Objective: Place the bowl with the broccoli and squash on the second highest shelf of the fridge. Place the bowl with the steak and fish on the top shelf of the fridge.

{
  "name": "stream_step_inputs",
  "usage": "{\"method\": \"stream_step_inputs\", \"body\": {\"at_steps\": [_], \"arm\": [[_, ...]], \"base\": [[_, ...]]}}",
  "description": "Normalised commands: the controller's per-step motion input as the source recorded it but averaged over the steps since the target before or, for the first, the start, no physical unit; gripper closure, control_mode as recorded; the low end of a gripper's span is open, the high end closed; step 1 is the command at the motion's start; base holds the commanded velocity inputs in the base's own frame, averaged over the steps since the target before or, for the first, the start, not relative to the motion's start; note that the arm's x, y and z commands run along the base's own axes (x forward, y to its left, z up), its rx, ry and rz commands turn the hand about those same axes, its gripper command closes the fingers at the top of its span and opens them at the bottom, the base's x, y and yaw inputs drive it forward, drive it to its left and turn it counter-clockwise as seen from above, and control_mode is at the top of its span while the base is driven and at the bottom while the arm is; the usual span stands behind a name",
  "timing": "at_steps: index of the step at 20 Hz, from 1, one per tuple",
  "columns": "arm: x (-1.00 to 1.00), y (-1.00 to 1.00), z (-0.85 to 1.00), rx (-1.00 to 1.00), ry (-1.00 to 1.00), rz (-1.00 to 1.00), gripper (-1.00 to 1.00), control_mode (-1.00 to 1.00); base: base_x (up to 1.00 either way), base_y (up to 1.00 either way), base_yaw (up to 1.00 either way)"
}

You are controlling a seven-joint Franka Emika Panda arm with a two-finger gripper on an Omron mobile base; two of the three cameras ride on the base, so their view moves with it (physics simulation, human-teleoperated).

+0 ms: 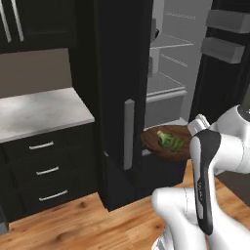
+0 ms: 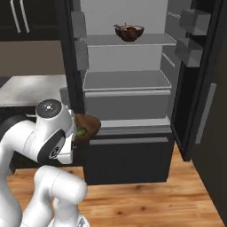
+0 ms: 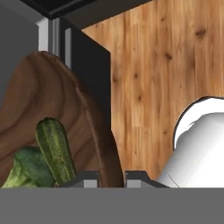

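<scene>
Brown wooden bowl with broccoli and squash, upright, low before open fridge. Second dark bowl with steak and fish sits on a grey upper shelf.

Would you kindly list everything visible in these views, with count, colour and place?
Fridge: one, black front, light grey interior, doors open.
Shelves: two grey panels inside the fridge.
Bowl with meat: one, dark brown, on the upper visible shelf.
Wooden bowl: one, brown, held low before the fridge.
Broccoli: one, green, in the wooden bowl.
Squash: one, dark green, in the wooden bowl.
Door bins: several, grey, on both doors.
Counter: one, pale stone, left of the fridge.
Drawers: three, black.
Floor: wood.
Pincer: one, dark, shut on the wooden bowl's rim.
Arm: one, white.
</scene>
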Motion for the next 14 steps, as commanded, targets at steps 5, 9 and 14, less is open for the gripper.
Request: {"method": "stream_step_inputs", "body": {"at_steps": [5,9,14], "arm": [[0.00,0.00,0.00,0.00,0.00,0.00,1.00,1.00],[0.00,0.00,0.00,0.00,0.00,0.00,1.00,1.00],[0.00,0.00,0.00,0.00,0.00,0.00,1.00,1.00]], "base": [[0.58,-1.00,0.14],[0.67,-0.78,0.30],[0.92,-0.26,0.18]]}}
